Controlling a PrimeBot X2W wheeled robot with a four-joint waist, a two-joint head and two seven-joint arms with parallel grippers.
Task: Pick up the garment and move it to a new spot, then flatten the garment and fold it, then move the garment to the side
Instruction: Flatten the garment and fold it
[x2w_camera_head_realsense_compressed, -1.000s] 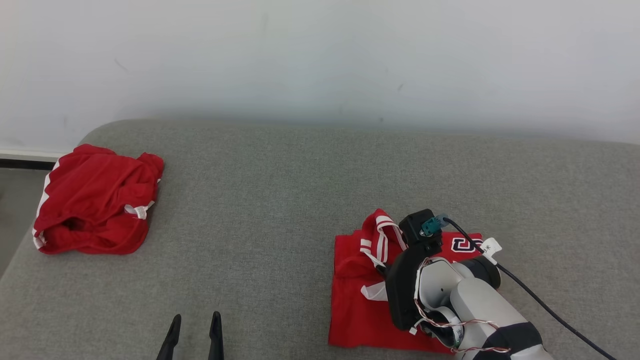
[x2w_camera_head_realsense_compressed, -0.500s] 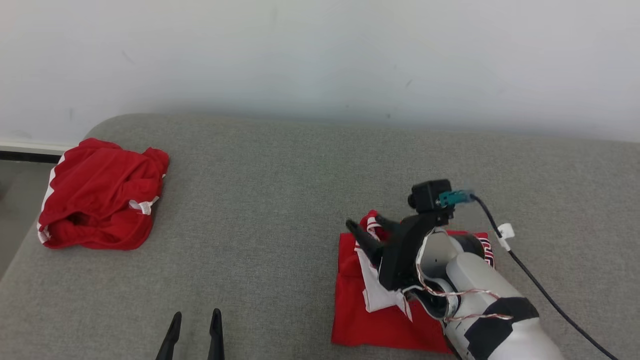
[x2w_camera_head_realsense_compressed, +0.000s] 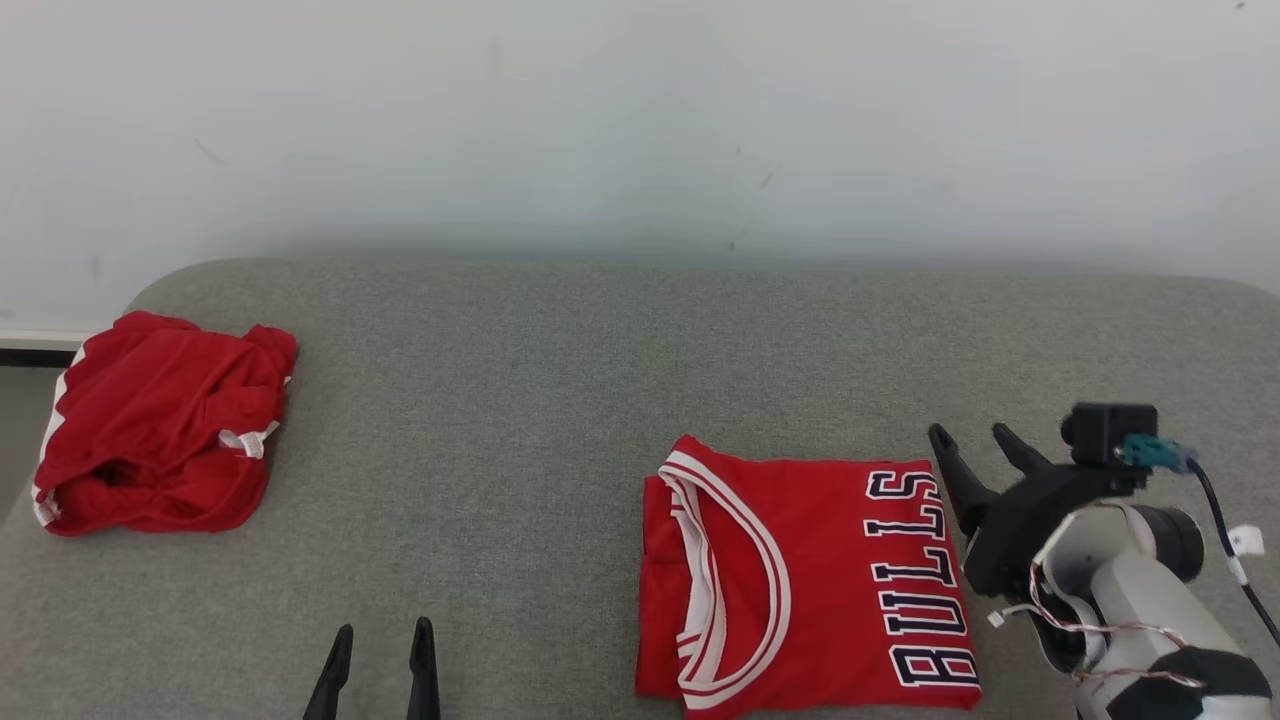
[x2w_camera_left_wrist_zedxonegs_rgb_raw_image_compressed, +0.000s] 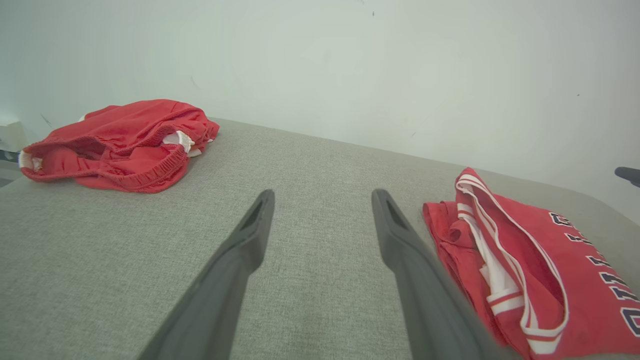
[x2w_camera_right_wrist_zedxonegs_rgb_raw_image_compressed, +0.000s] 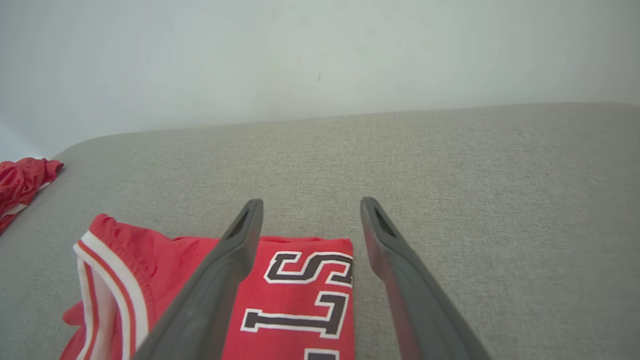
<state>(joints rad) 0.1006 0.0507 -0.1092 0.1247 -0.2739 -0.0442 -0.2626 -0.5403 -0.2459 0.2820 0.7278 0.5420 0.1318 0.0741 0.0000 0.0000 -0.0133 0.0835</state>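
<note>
**A soft jersey (x2w_camera_head_realsense_compressed: 800, 600) that can come undone**

Nearest, at the bottom, the left tool (x2w_camera_head_realsense_compressed: 382, 628) has its fingers apart and holds nothing. It is over bare cushion (x2w_camera_head_realsense_compressed: 560, 400), and the jersey is near, on its right, not touching.

A bit further in, the jersey lies folded in a neat block, flat on the cushion, right of the middle. The striped neck edge (x2w_camera_head_realsense_compressed: 775, 580) curves down its left half; the letters (x2w_camera_head_realsense_compressed: 915, 590) run down its right half.

I think it is light, thin and floppy. It will not break, but it looks smooth, so the layers may slide apart if only the top one is pinched. A good place to hold would be a folded edge, where all layers get caught together. The edge by the letters is closest to a tool. The neck side looks lumpy, so I would leave that.

The right tool (x2w_camera_head_realsense_compressed: 967, 432) is just beside the jersey's far right corner, not touching it. Its fingers are apart and empty.

Far off at the left end lies a red heap (x2w_camera_head_realsense_compressed: 160, 420), well apart from the jersey. Behind it all is the wall (x2w_camera_head_realsense_compressed: 640, 120).
</note>
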